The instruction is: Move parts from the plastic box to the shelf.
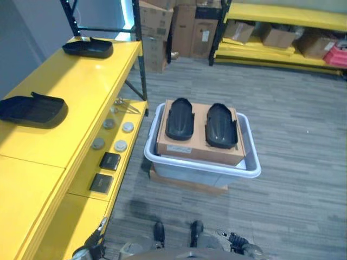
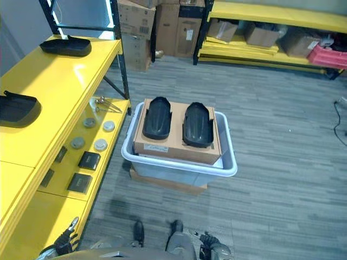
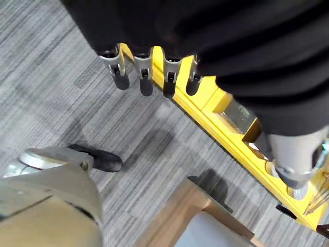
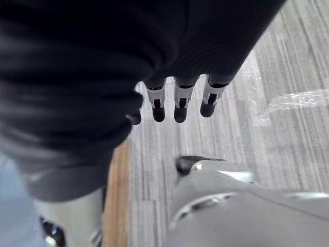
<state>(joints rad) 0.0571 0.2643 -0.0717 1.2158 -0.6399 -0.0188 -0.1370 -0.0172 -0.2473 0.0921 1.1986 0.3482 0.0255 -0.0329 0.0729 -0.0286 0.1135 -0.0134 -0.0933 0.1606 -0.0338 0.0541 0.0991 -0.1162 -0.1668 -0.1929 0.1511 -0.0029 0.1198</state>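
Observation:
A pale grey plastic box [image 1: 201,169] stands on the floor ahead of me. It holds a cardboard carton [image 1: 198,145], and two black moulded parts lie on top, one on the left [image 1: 179,118] and one on the right [image 1: 221,125]. Two more black parts [image 1: 88,47] [image 1: 31,110] rest on the top of the yellow shelf [image 1: 81,86] at my left. My left hand [image 3: 145,77] hangs low beside the shelf's edge, fingers straight and holding nothing. My right hand [image 4: 180,100] hangs over the floor, also open and holding nothing.
The shelf's lower level [image 1: 116,168] carries round metal discs [image 1: 120,145], four black square pieces [image 1: 110,160] and a metal tool [image 1: 126,105]. A flat board [image 1: 187,184] lies under the plastic box. Cardboard boxes [image 1: 187,24] and a second yellow rack [image 1: 282,32] line the back.

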